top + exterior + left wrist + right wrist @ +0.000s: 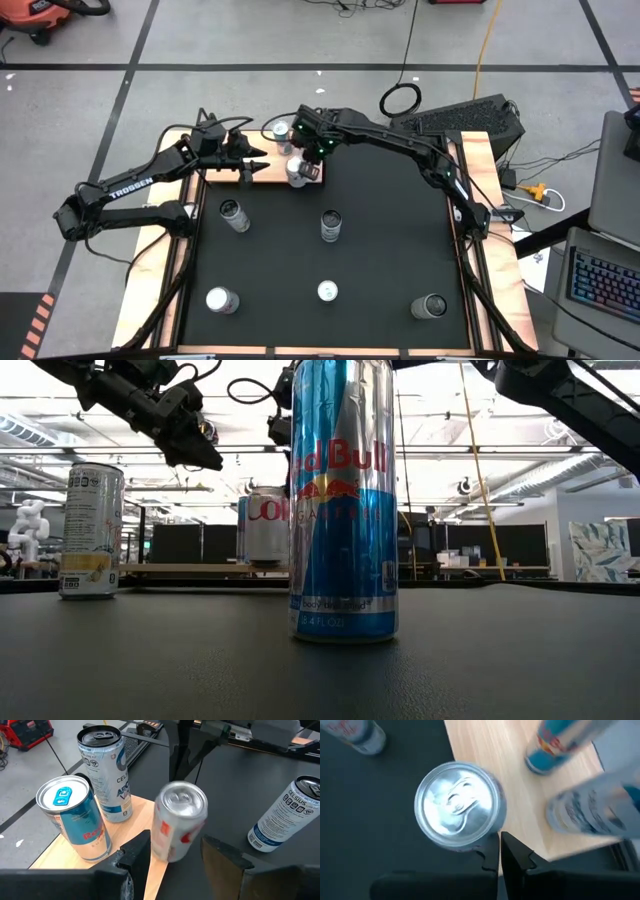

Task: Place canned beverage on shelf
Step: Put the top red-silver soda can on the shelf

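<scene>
While shut, right gripper beside can.

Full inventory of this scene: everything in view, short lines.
Mat: 1, black, covers the table top.
Shelf: 1, light wood, at the mat's top-left in the high view.
Cans on the shelf: 2, one blue and silver, one white, upright side by side.
Red and silver can: 1, at the shelf's edge.
Cans on the mat: 5, silver or black tops, spread apart.
Keyboard: 1, dark, off the table to the right.
Left gripper: fingers open, over the shelf, facing the red and silver can.
Right gripper: fingers shut, just above that can.
</scene>
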